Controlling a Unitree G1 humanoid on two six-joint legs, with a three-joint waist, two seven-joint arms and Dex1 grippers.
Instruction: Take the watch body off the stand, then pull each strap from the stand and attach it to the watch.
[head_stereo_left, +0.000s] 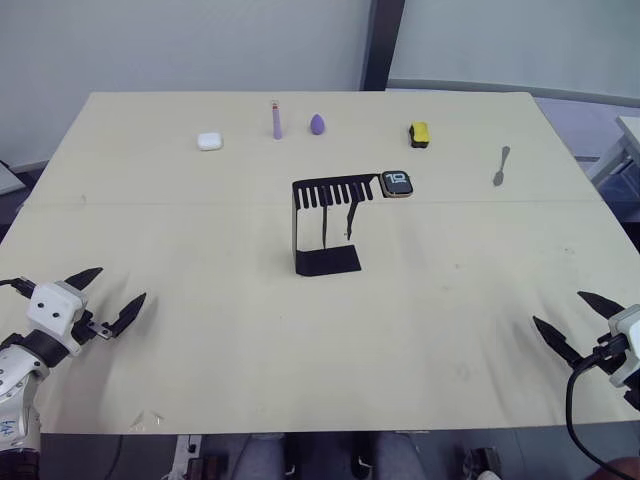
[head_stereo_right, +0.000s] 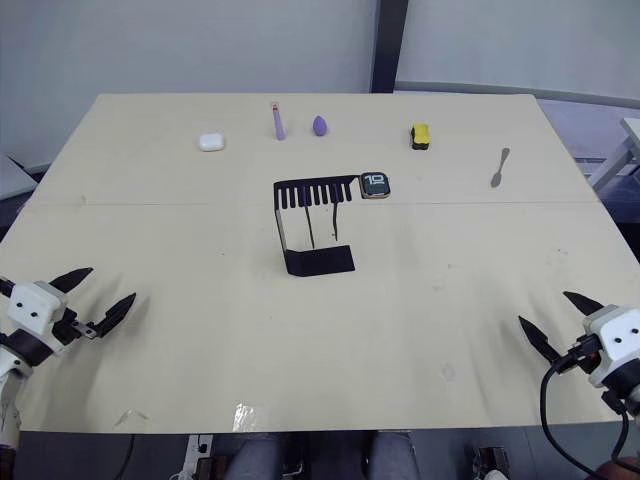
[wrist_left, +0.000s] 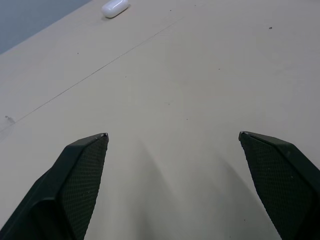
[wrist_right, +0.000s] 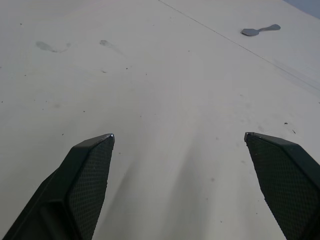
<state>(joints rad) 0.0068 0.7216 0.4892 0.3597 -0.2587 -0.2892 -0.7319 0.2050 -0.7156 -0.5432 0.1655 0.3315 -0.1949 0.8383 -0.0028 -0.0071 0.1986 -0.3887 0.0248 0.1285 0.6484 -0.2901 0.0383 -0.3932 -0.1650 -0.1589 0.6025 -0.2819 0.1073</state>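
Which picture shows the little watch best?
The left eye view: the watch body sits on the right end of the stand top plate, white digits readable. The right eye view shows the same, slightly smaller. The wrist views show table, not the watch.

surface (head_stereo_left: 200, 250): pale wood-look board, matt, lightly scuffed and stained ahead of my right fingers (wrist_right: 85, 185).
my fingers: black, matt, fine cross-hatched pads.
stand (head_stereo_left: 325, 262): thin black sheet metal, dull sheen.
watch body (head_stereo_left: 396, 184): glossy black screen, pale gold metal rim.
spoon (head_stereo_left: 500, 166): grey metal, dull.
earbud case (head_stereo_left: 209, 141): white plastic, smooth, glossy.
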